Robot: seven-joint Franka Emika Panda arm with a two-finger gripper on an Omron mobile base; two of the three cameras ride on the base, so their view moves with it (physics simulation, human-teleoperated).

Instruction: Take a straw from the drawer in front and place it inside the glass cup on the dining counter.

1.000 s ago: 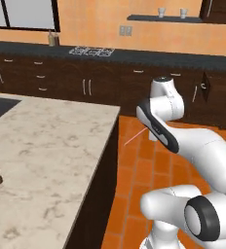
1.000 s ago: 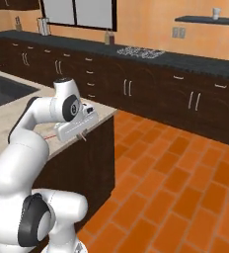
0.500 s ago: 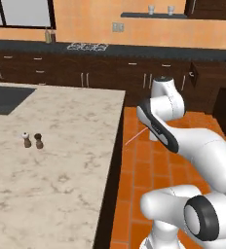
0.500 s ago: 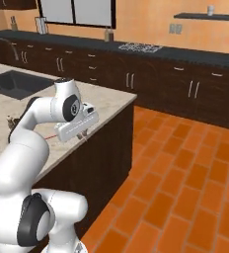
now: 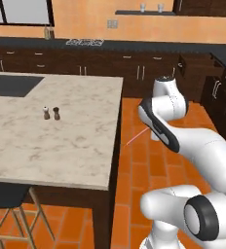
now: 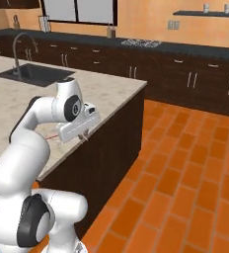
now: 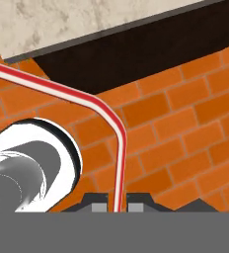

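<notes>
Base backed away along dining counter (image 5: 76, 146); straw (image 7: 117, 148) pinched between fingertips (image 7: 136, 200).

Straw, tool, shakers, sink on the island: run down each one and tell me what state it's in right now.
straw: clamped between the tool's fingertips, off the floor, straight end pointing away.
tool: shut on the straw, held over the brick floor beside the dining counter.
two shakers: upright, side by side on the counter.
sink: set into the counter, tap standing beside it, no water visible.
</notes>
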